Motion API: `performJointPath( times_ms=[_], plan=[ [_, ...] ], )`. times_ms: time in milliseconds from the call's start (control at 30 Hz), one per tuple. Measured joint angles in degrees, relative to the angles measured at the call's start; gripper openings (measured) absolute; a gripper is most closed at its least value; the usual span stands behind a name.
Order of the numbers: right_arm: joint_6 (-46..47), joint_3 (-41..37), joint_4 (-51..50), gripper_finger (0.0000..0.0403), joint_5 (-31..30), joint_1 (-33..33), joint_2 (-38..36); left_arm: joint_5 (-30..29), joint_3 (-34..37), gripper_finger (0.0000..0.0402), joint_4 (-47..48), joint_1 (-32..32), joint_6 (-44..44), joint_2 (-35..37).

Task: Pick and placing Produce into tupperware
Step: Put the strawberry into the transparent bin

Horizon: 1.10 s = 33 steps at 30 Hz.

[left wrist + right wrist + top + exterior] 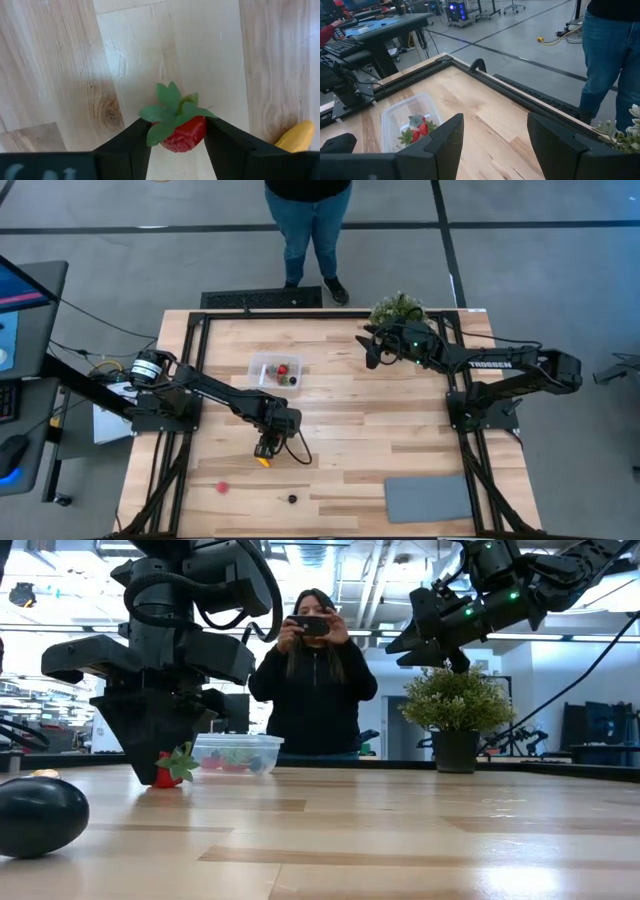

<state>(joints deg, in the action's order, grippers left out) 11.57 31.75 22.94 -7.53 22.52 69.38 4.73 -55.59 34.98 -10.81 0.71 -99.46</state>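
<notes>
My left gripper (265,446) points down at the table's middle-left and is shut on a red strawberry piece with green leaves (182,131), which also shows in the low view (170,770). A yellow elongated piece (298,136) lies right beside it on the wood (263,461). The clear tupperware (276,370) stands on the table farther back with red pieces inside (417,129). Another red piece (222,487) and a dark round berry (292,499) lie near the table's near edge. My right gripper (495,145) hangs open in the air by the plant, touching nothing. My left gripper pinches the strawberry's red body (192,136) between its two fingers (135,142), coming from above and pointing down. The leafy top faces up toward the wrist. In the low view its underside sits at or just above the tabletop; whether it is lifted clear I cannot tell.
A bushy green plant in a dark pot (397,308) stands at the far edge, just behind my right gripper. A flat grey mat (428,498) lies near the right front corner. A person (315,670) stands beyond the far edge holding up a phone.
</notes>
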Motion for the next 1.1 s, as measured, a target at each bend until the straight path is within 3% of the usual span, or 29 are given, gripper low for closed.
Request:
performJointPath(
  times_ms=[333, 500, 1100],
  plan=[
    [0.01, 0.00, 0.02, 0.0244, 0.00, 0.00, 0.00, 1.10, 0.00, 0.0131, 0.02, 0.84, 0.15, -0.02],
    [0.00, 0.00, 0.19, 0.0244, 0.00, 0.00, 0.00, 1.27, -0.05, 0.0139, 0.61, 1.96, 0.44, -0.02],
    [-2.43, 0.00, 5.23, 0.0244, -0.02, 1.33, 0.00, -1.55, -8.99, 0.0131, 17.01, 9.42, -5.47, 0.22]
  ],
)
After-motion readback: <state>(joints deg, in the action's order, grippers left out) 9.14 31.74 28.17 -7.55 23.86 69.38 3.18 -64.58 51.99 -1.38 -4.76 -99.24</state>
